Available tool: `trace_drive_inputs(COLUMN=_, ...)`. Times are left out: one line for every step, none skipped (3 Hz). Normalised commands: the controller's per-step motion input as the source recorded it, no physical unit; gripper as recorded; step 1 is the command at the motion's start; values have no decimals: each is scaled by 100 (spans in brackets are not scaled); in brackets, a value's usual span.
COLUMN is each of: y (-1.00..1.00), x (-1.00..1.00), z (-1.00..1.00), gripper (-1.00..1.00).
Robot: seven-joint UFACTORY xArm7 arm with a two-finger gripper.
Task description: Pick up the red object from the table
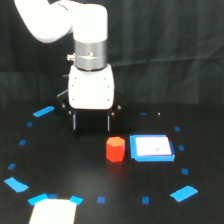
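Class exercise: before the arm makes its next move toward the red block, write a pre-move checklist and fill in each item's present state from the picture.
1. Red object on the table, standing free: ok.
2. Gripper empty, fingers apart: ok.
3. Gripper over the block: not ok; it sits up and toward the exterior view's left.
4. Gap between block and white pad: ok, narrow.
5. Finger height above table: cannot tell.

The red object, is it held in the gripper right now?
No. The red object sits on the table beside the white pad, while the gripper hangs behind it with nothing between its fingers.
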Motion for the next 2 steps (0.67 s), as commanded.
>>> trace_drive_inputs(y=-78, x=76, z=-33, gripper=100)
trace_drive_inputs(y=-82, x=16, z=-36, gripper=87)
